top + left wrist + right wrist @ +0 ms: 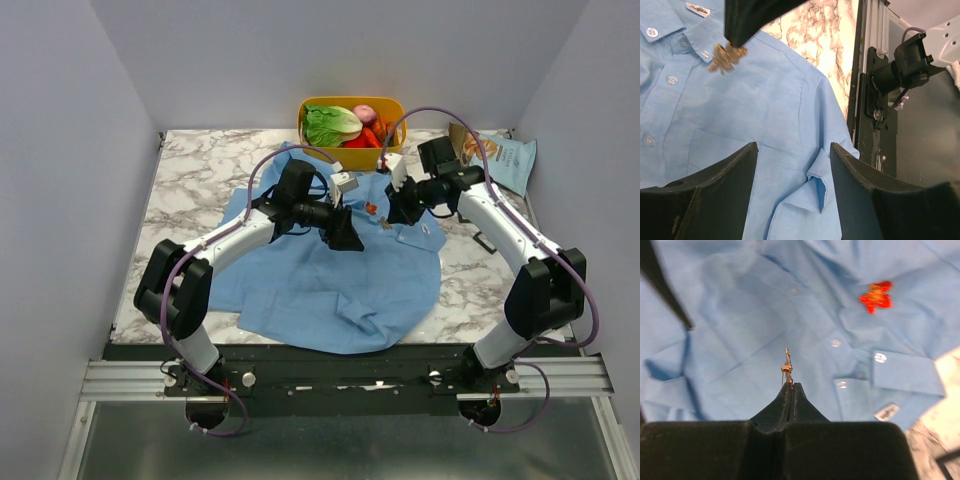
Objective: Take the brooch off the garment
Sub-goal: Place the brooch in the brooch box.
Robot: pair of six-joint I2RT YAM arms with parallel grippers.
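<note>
The garment (330,270), a light-blue button-up shirt, lies spread on the marble table. My right gripper (392,216) is shut on the brooch (787,365), a tiny gold-tan ornament that sticks out edge-on past its fingertips (791,386). In the left wrist view the brooch (726,57) shows near the shirt's button placket under the right gripper's dark fingers (747,20). Whether it still touches the cloth I cannot tell. My left gripper (792,145) is open over a folded part of the garment (755,110), nothing between its fingers. In the top view the left gripper (345,236) is left of the brooch (386,224).
A red-orange flower-like ornament (876,296) sits on the shirt near the collar (371,208). A yellow basket (350,100) of vegetables stands at the back. A snack bag (505,160) lies at the back right. The table's metal frame (870,75) runs beside the shirt.
</note>
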